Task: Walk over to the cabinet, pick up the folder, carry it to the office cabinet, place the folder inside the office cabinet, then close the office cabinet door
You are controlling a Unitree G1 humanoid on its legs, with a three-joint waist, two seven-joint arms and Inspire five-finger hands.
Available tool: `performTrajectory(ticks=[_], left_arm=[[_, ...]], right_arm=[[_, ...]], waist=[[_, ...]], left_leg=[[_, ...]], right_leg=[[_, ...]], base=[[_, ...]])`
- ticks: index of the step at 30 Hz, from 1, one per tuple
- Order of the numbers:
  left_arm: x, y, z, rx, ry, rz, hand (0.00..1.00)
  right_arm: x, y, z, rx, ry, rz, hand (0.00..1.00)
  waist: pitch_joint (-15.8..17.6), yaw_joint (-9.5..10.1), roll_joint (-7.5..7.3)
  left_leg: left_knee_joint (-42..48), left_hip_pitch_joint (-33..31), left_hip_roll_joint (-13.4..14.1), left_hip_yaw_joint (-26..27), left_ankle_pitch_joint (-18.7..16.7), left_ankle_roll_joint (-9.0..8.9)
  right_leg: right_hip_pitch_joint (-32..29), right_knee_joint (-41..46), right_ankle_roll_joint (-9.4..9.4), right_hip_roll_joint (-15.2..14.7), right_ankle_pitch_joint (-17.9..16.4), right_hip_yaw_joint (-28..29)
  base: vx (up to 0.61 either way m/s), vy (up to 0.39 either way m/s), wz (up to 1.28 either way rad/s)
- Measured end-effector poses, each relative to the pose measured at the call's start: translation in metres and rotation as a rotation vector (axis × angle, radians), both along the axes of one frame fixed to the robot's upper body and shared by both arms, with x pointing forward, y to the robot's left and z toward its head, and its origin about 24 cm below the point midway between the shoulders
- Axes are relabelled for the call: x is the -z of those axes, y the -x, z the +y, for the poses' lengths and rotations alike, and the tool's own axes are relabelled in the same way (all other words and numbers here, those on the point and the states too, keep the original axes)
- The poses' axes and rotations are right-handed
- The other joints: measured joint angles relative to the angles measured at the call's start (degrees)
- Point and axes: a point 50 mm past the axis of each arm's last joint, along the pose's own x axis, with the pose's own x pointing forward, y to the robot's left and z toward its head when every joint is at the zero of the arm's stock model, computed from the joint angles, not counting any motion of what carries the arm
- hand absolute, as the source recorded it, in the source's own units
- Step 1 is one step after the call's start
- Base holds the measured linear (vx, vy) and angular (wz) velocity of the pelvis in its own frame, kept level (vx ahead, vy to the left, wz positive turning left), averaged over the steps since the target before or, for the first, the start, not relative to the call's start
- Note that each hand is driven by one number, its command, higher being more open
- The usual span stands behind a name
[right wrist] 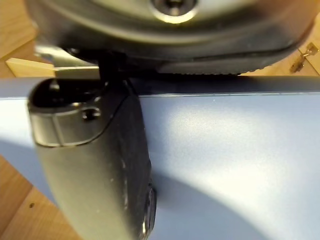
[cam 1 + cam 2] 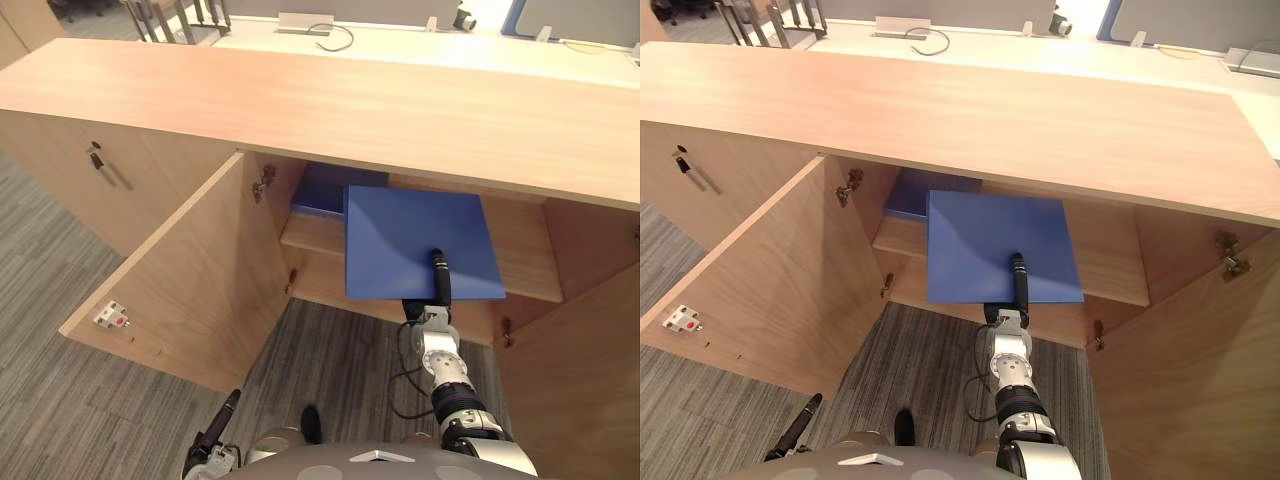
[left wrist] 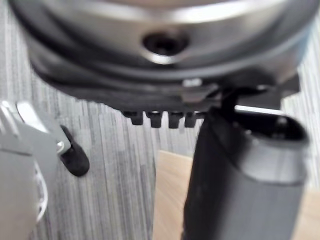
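I see the cabinet (image 2: 300,100) as pale wood with a fine grain, matt and smooth on its top, doors and inner shelf. The folder (image 2: 410,240) in the cabinet's opening looks like smooth blue plastic with a soft sheen. My right hand (image 1: 95,165), on the folder, has a dark, smooth shell, faintly glossy. The hinge (image 2: 264,182) inside the cabinet's door is bright metal. The carpet (image 2: 60,400) before the cabinet is grey ribbed cloth, rough and matt.
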Motion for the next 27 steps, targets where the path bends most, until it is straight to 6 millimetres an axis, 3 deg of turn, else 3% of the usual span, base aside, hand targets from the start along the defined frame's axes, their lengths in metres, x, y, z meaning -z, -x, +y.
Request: performTrajectory(ticks=[3,9,13,17,18,20,21,22,24,25,27], left_arm=[[0.002,0.002,-0.009,0.000,0.025,0.005,1.00],[0.002,0.004,-0.006,0.048,0.020,0.016,1.00],[0.002,0.002,-0.007,0.121,0.012,0.017,1.00],[0.000,-0.002,-0.004,0.309,-0.023,0.018,1.00],[0.000,-0.004,-0.002,0.356,-0.037,0.020,1.00],[-0.003,-0.013,0.003,0.435,-0.061,-0.003,1.00],[-0.006,-0.024,0.004,0.447,-0.069,-0.044,1.00],[-0.009,-0.038,0.002,0.459,-0.075,-0.092,1.00],[-0.016,-0.060,0.001,0.474,-0.090,-0.161,1.00],[-0.024,-0.081,0.002,0.479,-0.115,-0.221,1.00],[-0.033,-0.098,0.000,0.483,-0.135,-0.279,1.00]], right_arm=[[0.003,0.004,0.004,-0.007,-0.008,0.014,0.00],[0.006,0.008,0.002,-0.007,0.001,0.028,0.00],[0.005,0.007,0.002,-0.030,0.016,0.026,0.00],[0.005,0.005,0.012,-0.089,0.014,0.024,0.00],[0.005,0.005,0.015,-0.103,0.016,0.021,0.00],[0.000,0.001,0.021,-0.113,0.008,-0.005,0.00],[-0.008,-0.004,0.020,-0.113,0.009,-0.044,0.00],[-0.022,-0.013,0.020,-0.108,0.012,-0.114,0.00],[-0.049,-0.028,0.020,-0.101,0.022,-0.235,0.00],[-0.074,-0.035,0.018,-0.083,0.024,-0.345,0.00],[-0.097,-0.040,0.020,-0.069,0.021,-0.448,0.00]], waist=[[0.2,0.05,0.28],[0.2,-0.06,-0.23],[0.2,-0.02,-0.22],[0.2,0.10,-0.24],[0.2,0.12,-0.24],[1.1,0.18,-0.42],[2.1,0.24,0.44],[4.1,0.14,2.25],[6.6,-0.03,4.03],[8.0,-0.04,3.74],[8.3,-0.01,3.20]], left_leg=[[-0.3,-0.1,0.7,0.2,-0.1,-0.98],[-0.3,-1.4,3.3,1.4,-0.1,-2.38],[-0.3,-1.4,3.5,2.1,-0.4,-2.72],[0.0,-0.9,3.6,3.8,-0.9,-3.40],[0.1,-0.8,3.7,4.6,-1.2,-3.47],[7.3,-4.1,5.0,5.0,-5.1,-3.29],[16.4,-8.9,7.5,5.1,-9.3,-3.41],[24.7,-13.1,10.3,4.9,-12.7,-3.19],[32.8,-19.2,13.4,4.9,-14.5,-2.57],[36.2,-23.1,13.6,5.0,-15.8,-2.39],[40.7,-28.1,13.6,5.2,-17.7,-1.69]], right_leg=[[3.8,-8.7,2.78,2.7,-0.7,-1.1],[4.9,-15.7,2.21,7.1,2.1,-0.9],[6.2,-19.3,2.38,8.4,4.0,0.0],[6.9,-21.3,2.48,9.0,4.9,1.4],[6.9,-21.3,2.44,9.0,4.9,1.9],[6.3,-21.2,1.66,9.1,5.5,2.9],[5.1,-20.5,1.00,10.0,6.2,3.3],[3.4,-17.8,0.63,11.0,6.0,3.3],[-3.4,-8.8,-1.11,10.7,3.5,4.2],[-9.7,0.0,-1.13,8.3,-0.3,4.6],[-16.2,8.3,-1.19,5.9,-4.2,5.8]], base=[[0.01,-0.139,-0.11],[0.00,-0.107,-0.12],[0.06,-0.032,-0.10],[0.06,-0.015,-0.20],[0.04,-0.008,-0.21],[0.02,-0.002,-0.22],[-0.05,0.004,-0.23],[-0.13,0.057,-0.28],[-0.22,0.134,-0.26],[-0.24,0.112,-0.16],[-0.26,0.051,-0.08]])
